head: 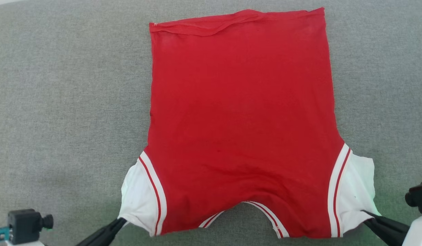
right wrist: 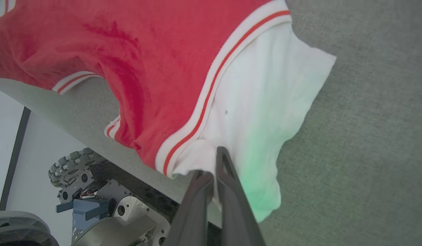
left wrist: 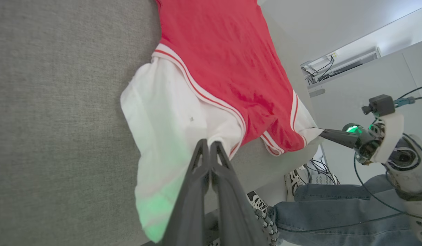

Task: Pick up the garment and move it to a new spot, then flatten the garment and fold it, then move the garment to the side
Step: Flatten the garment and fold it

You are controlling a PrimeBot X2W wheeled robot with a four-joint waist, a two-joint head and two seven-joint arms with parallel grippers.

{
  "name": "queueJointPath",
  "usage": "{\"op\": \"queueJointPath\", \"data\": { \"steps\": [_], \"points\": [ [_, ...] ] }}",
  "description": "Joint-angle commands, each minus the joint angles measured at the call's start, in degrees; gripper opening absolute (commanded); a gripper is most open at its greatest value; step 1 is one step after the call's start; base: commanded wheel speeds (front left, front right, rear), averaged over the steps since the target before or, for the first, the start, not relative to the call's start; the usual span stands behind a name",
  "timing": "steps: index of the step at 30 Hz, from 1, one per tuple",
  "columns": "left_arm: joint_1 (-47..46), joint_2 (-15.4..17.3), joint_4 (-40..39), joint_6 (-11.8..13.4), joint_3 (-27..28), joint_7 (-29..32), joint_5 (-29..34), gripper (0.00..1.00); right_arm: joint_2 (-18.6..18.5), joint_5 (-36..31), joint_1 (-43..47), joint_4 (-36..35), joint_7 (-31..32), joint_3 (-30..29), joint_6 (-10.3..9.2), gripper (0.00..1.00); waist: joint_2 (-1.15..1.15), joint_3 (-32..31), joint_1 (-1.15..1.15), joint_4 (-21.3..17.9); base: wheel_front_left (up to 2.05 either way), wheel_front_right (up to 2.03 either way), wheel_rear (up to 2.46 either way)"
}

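the red jersey [head: 241,119] lies flat on the counter [head: 60,102], hem at 12, collar at 6, left tool [head: 120,222] pinched onto its 7 o'clock sleeve [head: 139,198], right tool [head: 366,214] onto its 5 o'clock sleeve [head: 359,184]

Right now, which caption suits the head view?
Garment flat on the grey surface, plain red side up; left pincer and right pincer shut on its white sleeves.

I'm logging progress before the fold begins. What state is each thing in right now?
garment: laid out flat, unfolded, plain red back up, collar end toward the robot, slightly wrinkled near the collar.
left end effector: shut, pinching the edge of one white sleeve.
right end effector: shut, pinching the other white sleeve.
table: grey-covered, bearing the garment.
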Motion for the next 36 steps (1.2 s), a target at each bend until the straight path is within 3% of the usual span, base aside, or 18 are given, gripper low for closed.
{"op": "queueJointPath", "data": {
  "steps": [1, 10, 16, 17, 19, 23, 29, 33, 36],
  "points": [
    [0.79, -0.94, 0.68, 0.11, -0.48, -0.25, 1.70, 0.00, 0.74, -1.62, -0.91, -0.21, -0.24, -0.07, -0.03, 0.00, 0.00, 0.12, 0.00, -0.22, 0.00, 0.00, 0.00],
    [-3.25, -5.19, 6.12, 0.11, -4.29, -0.25, 4.84, 0.00, 1.47, -5.68, -7.47, 6.32, 0.79, 7.29, -0.03, 0.00, 0.00, 0.81, 0.00, -0.19, 0.00, 0.00, 0.00],
    [-7.04, -7.82, 9.31, 0.11, -7.62, -0.25, 4.81, 0.00, 1.93, -8.17, -10.17, 10.82, -1.91, 10.31, -0.03, 0.02, 0.00, 1.17, 0.00, 0.30, 0.00, 0.00, 0.00],
    [-7.26, -8.02, 9.54, 0.11, -7.71, -0.25, 4.52, 0.00, 2.10, -8.32, -10.45, 11.00, -2.53, 10.27, -0.03, 0.39, 0.00, 1.28, 0.00, 0.29, 0.00, 0.00, 0.00],
    [-7.54, -8.19, 9.72, 0.11, -7.49, -0.25, 4.25, 0.00, 2.08, -8.88, -10.66, 10.55, -3.91, 9.29, -0.03, 1.00, 0.00, 1.49, 0.00, 0.33, 0.00, 0.00, 0.00],
    [-8.09, -8.19, 9.05, 0.11, -7.65, -0.25, 4.69, 0.00, 2.31, -9.28, -9.27, 6.84, -5.51, 4.40, -0.03, 1.00, 0.00, 1.80, 0.00, 1.03, 0.00, 0.00, 0.00],
    [-9.39, -8.37, 6.45, 0.11, -7.20, -0.25, 6.05, 0.00, -0.31, -7.21, -12.30, -0.78, -0.65, -4.82, -0.03, 1.00, 0.00, 3.69, 0.00, 2.53, 0.00, 0.00, 0.00],
    [-11.36, -8.52, 4.54, 0.12, -8.03, -0.26, 7.18, 0.00, -1.35, -8.55, -21.56, 1.33, 4.62, -9.21, -0.03, 1.00, 0.00, 6.05, 0.00, 4.20, 0.00, 0.00, 0.00],
    [-14.09, -9.18, 3.27, 0.12, -9.05, -0.25, 8.01, 0.00, 0.10, -13.32, -31.91, 6.09, 8.46, -10.44, -0.03, 1.00, 0.00, 8.62, 0.00, 6.24, 0.00, 0.00, 0.00]
  ]
}}
